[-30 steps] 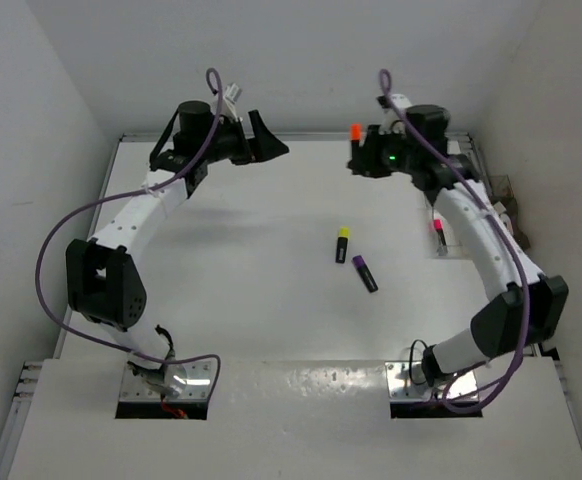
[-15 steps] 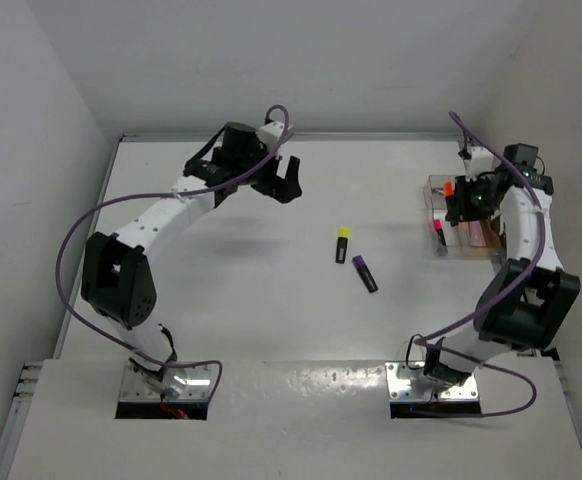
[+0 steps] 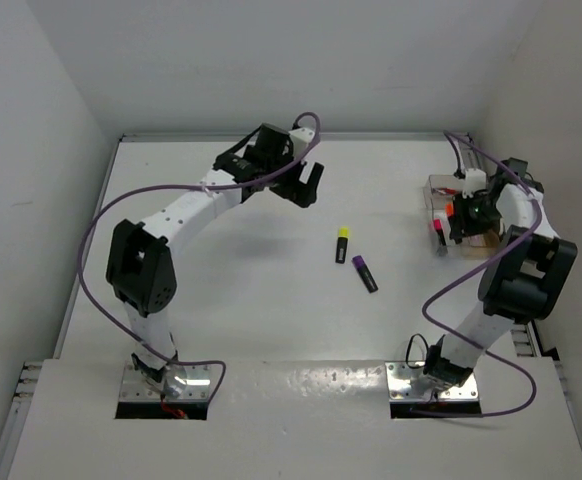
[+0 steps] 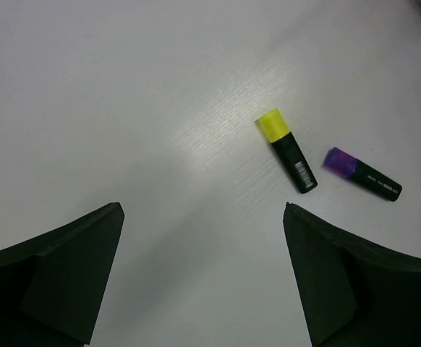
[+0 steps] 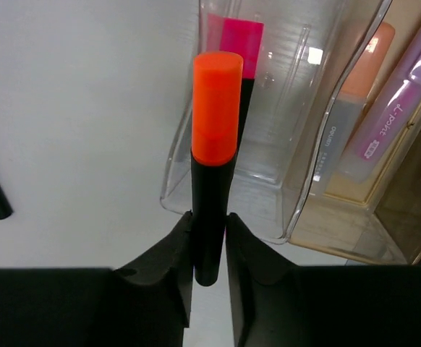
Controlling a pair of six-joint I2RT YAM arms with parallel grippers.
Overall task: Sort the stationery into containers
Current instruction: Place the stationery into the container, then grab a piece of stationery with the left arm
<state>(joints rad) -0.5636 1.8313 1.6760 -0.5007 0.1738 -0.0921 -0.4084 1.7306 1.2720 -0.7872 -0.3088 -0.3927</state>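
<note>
An orange-capped highlighter [image 5: 212,166] with a black barrel is being held by its lower barrel in the right gripper [image 5: 209,235], its cap pointing away from the fingers, at the edge of a clear plastic tray [image 5: 268,210] on the right. A pink-capped highlighter [image 5: 241,50] is being kept inside that tray. A lilac marker [image 5: 406,94] is being kept in the adjoining tinted container [image 5: 413,238]. A yellow-capped highlighter [image 4: 287,150] and, nearer and slightly right, a purple-capped highlighter [image 4: 362,173] are being left flat mid-scene, close but apart.

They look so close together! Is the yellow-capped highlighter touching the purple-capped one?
Apart. The left wrist view shows a thin strip of white table between the black end of the yellow-capped highlighter and the cap of the purple-capped highlighter.
</note>
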